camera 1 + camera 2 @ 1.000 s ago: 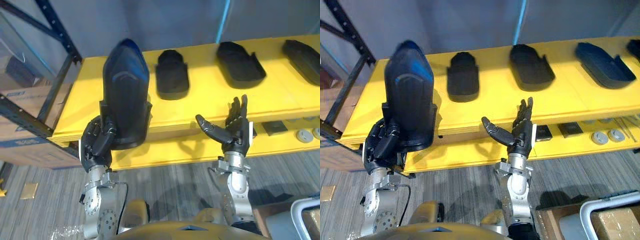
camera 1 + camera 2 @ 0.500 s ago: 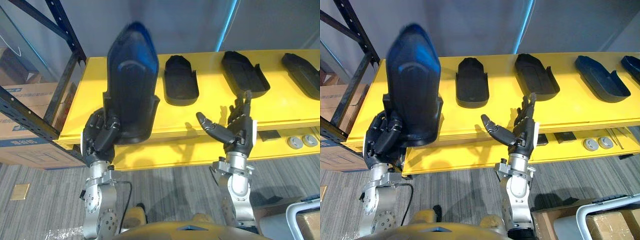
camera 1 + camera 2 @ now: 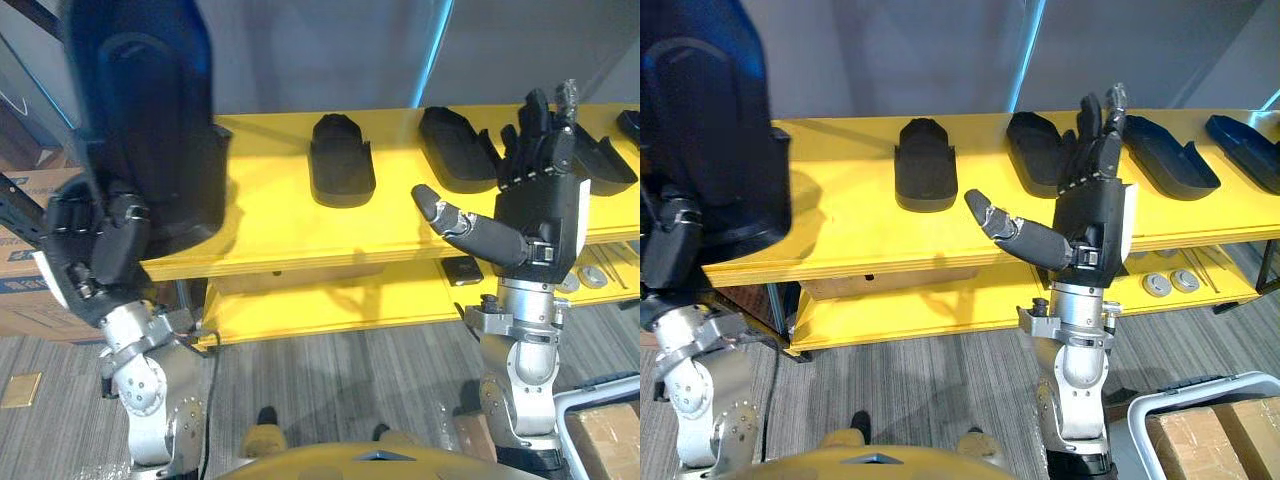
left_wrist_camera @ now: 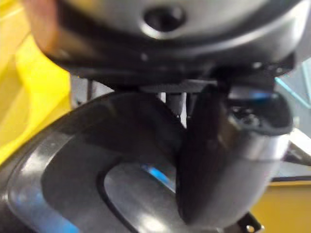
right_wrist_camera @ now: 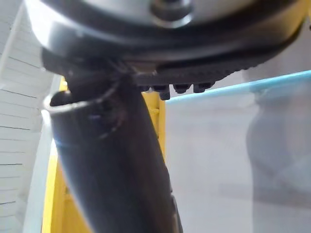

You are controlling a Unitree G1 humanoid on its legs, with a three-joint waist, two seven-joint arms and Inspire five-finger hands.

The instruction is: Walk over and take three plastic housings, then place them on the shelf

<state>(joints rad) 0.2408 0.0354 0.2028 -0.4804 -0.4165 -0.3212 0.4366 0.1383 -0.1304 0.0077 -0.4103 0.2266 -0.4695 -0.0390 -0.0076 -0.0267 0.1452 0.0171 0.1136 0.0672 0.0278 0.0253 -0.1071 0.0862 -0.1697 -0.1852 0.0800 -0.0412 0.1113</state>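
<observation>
My left hand [image 3: 95, 250] is shut on a large black plastic housing [image 3: 145, 120], held upright at the left, in front of the yellow shelf [image 3: 270, 215]. The held housing [image 4: 97, 184] shows close up in the left wrist view. My right hand [image 3: 535, 205] is raised at the right, open, fingers straight up and thumb [image 5: 116, 170] stuck out, holding nothing. On the shelf lie a small black housing [image 3: 341, 158], a second one [image 3: 455, 150] partly behind my right hand, and further housings [image 3: 1170, 155] to the right.
A lower yellow shelf level [image 3: 330, 305] carries small round parts [image 3: 1170, 284]. Cardboard boxes [image 3: 25, 300] stand at the far left. A box in a white-rimmed bin [image 3: 1215, 440] sits at the lower right. Grey striped floor lies below.
The camera has shifted. My left hand has lifted the housing higher and further to the left. My right hand has risen, still open.
</observation>
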